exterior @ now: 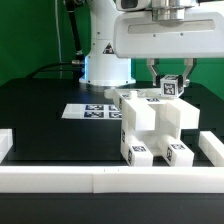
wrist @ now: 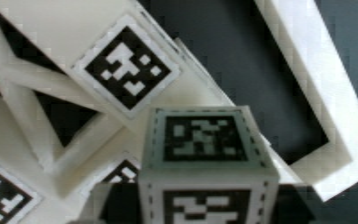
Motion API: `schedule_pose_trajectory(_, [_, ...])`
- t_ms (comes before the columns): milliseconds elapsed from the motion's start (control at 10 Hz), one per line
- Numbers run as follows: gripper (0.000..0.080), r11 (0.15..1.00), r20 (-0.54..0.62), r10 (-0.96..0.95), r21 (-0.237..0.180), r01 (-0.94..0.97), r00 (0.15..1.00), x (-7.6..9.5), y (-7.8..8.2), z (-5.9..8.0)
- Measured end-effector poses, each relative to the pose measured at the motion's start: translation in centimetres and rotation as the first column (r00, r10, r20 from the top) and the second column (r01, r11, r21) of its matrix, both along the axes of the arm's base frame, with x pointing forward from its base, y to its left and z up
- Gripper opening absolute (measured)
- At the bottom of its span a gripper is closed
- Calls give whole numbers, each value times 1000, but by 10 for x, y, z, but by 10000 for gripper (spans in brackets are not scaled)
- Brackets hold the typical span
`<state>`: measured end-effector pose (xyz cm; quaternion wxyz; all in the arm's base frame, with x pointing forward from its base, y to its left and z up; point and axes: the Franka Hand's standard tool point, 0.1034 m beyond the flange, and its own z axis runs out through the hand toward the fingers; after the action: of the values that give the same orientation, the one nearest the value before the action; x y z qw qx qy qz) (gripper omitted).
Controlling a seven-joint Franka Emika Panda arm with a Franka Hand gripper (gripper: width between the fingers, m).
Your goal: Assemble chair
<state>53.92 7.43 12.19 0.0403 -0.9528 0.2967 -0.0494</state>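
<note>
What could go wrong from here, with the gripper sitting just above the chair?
1. The gripper is shut on a small tagged chair part right over the partly built chair. If the part comes down slightly off line, it may jam or tip the blocks.
2. The chair stands close to the front border rail, so a sideways push could shove it against the rail.
3. In the wrist view the held part fills much of the picture, so alignment is hard to judge.

No words, numbers or brand names can be read. Besides a small triangular warning label on the white arm base, only black-and-white square tags point(exterior: 170, 88) show. They sit on the chair point(exterior: 150, 125) and on the marker board point(exterior: 72, 111), at the chair's nine o'clock.
</note>
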Motion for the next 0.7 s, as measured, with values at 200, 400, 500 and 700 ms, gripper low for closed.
schedule_pose_trajectory(200, [290, 988, -10, -149, 27, 149, 989, 0, 2, 0])
schedule_pose_trajectory(400, [290, 959, -23, -277, 48, 278, 961, -1, 4, 0])
schedule_pose_trajectory(500, [290, 944, -28, -326, 54, 327, 945, -1, 4, 0])
schedule_pose_trajectory(700, [290, 944, -28, -325, 54, 326, 945, -1, 4, 0])
